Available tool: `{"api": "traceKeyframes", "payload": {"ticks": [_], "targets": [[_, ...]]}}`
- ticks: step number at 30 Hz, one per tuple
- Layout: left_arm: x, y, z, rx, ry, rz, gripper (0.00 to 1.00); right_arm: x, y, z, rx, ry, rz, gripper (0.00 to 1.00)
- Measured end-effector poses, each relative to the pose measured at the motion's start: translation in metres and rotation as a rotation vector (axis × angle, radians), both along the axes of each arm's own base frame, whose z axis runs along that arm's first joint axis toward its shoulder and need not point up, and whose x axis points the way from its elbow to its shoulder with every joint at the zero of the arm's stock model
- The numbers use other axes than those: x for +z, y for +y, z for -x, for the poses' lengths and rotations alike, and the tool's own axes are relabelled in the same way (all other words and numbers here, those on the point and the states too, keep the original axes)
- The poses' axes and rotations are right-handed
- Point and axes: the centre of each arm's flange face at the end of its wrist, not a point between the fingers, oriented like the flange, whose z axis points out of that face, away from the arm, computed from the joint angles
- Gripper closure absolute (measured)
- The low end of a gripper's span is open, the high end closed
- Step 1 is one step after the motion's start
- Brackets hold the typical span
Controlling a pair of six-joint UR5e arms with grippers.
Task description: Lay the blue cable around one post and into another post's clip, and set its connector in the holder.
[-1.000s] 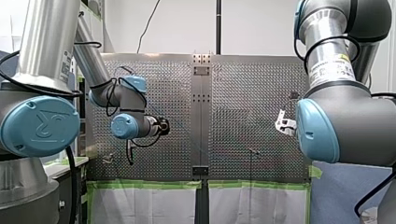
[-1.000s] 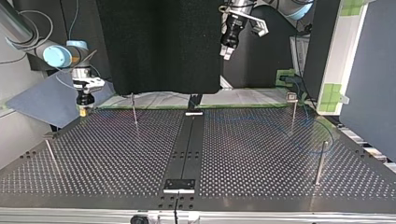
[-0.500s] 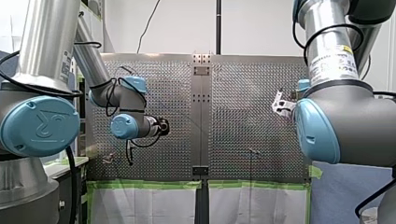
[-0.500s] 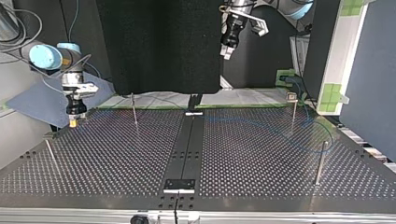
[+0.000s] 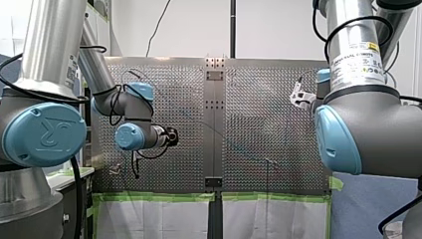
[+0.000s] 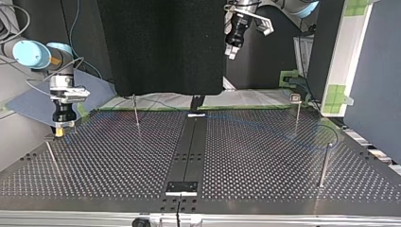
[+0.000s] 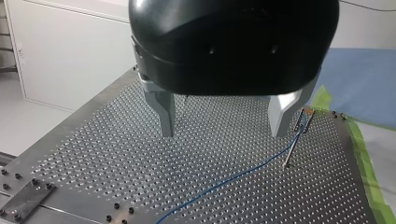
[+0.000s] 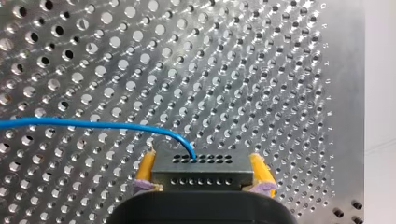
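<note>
In the right wrist view my right gripper (image 8: 201,162) is shut, yellow pads (image 8: 145,167) on either side of a dark grey connector (image 8: 201,176) with rows of holes. The blue cable (image 8: 70,124) leaves the connector's top and runs off sideways over the perforated plate. In the top view that gripper (image 6: 59,131) hangs low over the table's left edge, beside a thin post (image 6: 51,156). My left gripper (image 7: 224,133) is open with bare metal fingers, high above the table. Ahead of it the cable (image 7: 243,175) lies on the plate and leads to a clip-topped post (image 7: 301,122).
Thin upright posts stand in the top view at the back left (image 6: 135,111), back right (image 6: 297,113) and right (image 6: 325,163). A dark centre strip (image 6: 189,146) splits the perforated table. Green tape (image 5: 159,197) marks the near edge in the front view.
My right arm has carried the connector toward the top view's left and lower, nearer the table's left edge post. The left arm has hardly moved.
</note>
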Motion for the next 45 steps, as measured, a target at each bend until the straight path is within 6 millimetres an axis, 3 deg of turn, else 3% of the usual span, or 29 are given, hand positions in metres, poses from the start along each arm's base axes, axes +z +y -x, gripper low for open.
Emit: {"api": "traceKeyframes", "payload": {"ticks": [3, 11, 16, 23, 32, 45], "targets": [[0.0, 0.001, -0.001, 0.001, 0.001, 0.0, 0.01, -0.004, 0.0, 0.002, -0.016, 0.003, -0.01, 0.98], [-0.001, 0.003, -0.002, 0.008, 0.004, -0.003, 0.01, -0.043, -0.001, 0.007, -0.069, 0.037, -0.085, 0.98], [-0.001, 0.004, -0.004, 0.013, 0.007, -0.006, 0.01, -0.054, -0.003, 0.009, -0.076, 0.04, -0.102, 0.98], [-0.001, 0.005, -0.005, 0.013, 0.008, -0.007, 0.01, -0.047, -0.005, 0.013, -0.085, 0.036, -0.094, 0.98], [-0.001, 0.007, -0.007, 0.017, 0.012, -0.01, 0.01, -0.018, 0.0, 0.021, -0.108, 0.056, -0.083, 0.98], [-0.003, 0.009, -0.006, 0.013, 0.03, -0.015, 0.01, -0.026, 0.004, 0.04, -0.22, 0.145, -0.154, 0.98]]}}
